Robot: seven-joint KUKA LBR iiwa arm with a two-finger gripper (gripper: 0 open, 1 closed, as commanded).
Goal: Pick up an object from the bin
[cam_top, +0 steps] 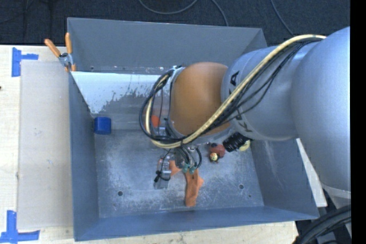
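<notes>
My gripper hangs low over the middle of the bin floor, below the arm's wrist. Just right of it lies a long orange thing, reaching toward the bin's front wall, with a small green bit at its upper end; I cannot tell whether the gripper touches it. A small red and yellow thing lies a little further right, partly under the arm.
A blue cube sits alone at the bin's left wall. A black and yellow thing shows at the arm's lower edge on the right. The arm and its cables cover the bin's middle and right.
</notes>
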